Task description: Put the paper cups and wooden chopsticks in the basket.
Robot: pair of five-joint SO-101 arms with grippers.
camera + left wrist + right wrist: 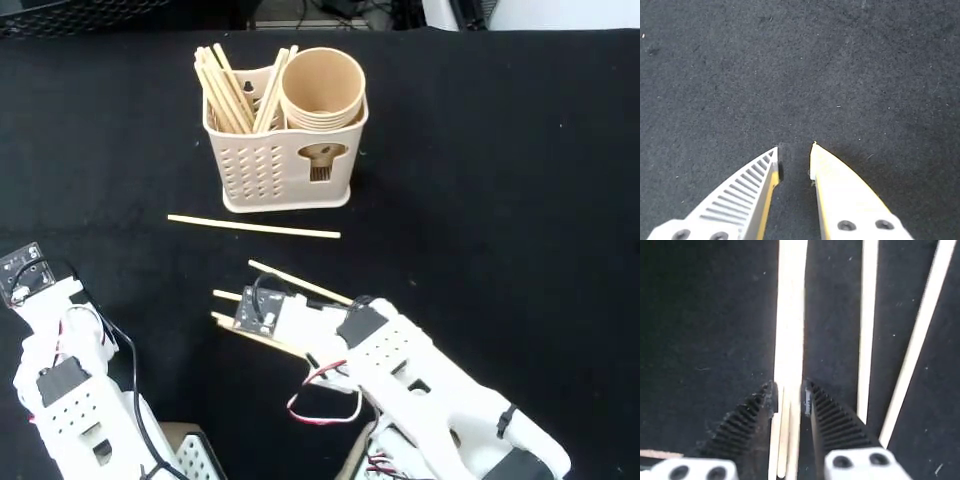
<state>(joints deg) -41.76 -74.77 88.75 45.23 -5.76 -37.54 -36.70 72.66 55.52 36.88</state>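
A beige basket [270, 165] stands at the back of the black table, with stacked paper cups [322, 85] in one side and several wooden chopsticks [230, 90] in the other. One loose chopstick [255, 227] lies in front of the basket. More chopsticks [300, 283] lie nearer, under my right arm. My right gripper [789, 390] is low over the table, its jaws shut against three chopsticks [790, 315] that run between them. Two other chopsticks [867, 330] lie alongside. My left gripper [795, 148] hovers over bare cloth with a narrow gap between its fingers and nothing in it.
The left arm [60, 380] rests at the front left corner, far from the basket. The right arm [420, 380] stretches from the front right toward the middle. Black cloth covers the whole table.
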